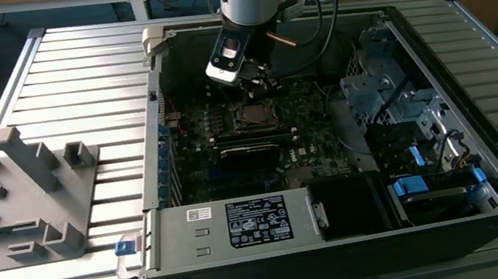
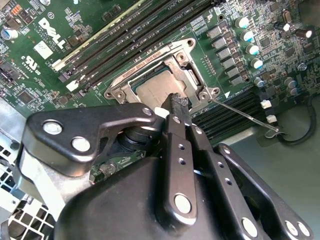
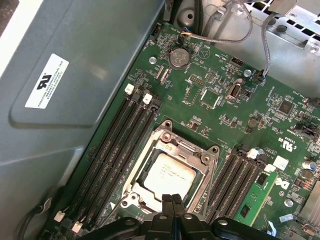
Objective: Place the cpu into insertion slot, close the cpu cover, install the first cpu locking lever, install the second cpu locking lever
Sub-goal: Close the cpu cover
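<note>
Where the black computer case (image 1: 345,265) lies open on the ribbed metal table (image 1: 73,69), the gripper (image 1: 259,83) hangs over the green motherboard (image 1: 319,151), just above the socket area. In both wrist views its two slim, matte black fingers (image 2: 176,150) are pressed together with nothing between them. Their narrow tip (image 3: 172,199) sits at the edge of the cpu (image 3: 170,172), touching or just over the metal frame there; I cannot tell which.

The cpu (image 2: 152,92) is a flat square with a dull silvery top. It lies in the insertion slot (image 3: 148,161), whose dark rim shows as a thin border around it. The cpu cover (image 3: 187,145), a thin, bright stamped-metal frame with a square window, lies down flat around the chip, its edges over the chip's margin.

In the second wrist view a thin wire lever (image 2: 242,114) runs out at a slant from the socket's corner across the long black memory slots (image 2: 235,107).
</note>
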`<state>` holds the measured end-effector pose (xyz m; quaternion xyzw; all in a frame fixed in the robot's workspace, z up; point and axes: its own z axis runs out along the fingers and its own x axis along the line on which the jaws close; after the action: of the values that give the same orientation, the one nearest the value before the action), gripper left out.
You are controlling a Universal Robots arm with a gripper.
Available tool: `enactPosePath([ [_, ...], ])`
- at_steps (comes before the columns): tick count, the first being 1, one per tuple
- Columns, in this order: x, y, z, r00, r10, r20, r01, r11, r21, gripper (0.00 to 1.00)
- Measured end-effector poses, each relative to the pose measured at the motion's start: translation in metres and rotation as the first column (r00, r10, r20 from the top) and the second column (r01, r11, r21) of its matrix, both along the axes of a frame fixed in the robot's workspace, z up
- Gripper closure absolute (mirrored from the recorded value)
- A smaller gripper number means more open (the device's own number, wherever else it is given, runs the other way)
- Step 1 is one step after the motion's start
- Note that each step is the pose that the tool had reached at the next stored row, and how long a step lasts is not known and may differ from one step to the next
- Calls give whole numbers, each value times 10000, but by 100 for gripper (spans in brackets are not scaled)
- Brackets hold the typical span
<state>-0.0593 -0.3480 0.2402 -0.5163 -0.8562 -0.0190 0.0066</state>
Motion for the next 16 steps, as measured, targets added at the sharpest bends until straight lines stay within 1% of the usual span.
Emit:
enactPosePath([
  [4,0,0,8,10000,55,-2,-55,10000,9,89],
  [10,0,0,29,9999,161,2,-161,9999,56,89],
  [16,0,0,30,9998,194,0,-194,9998,56,89],
])
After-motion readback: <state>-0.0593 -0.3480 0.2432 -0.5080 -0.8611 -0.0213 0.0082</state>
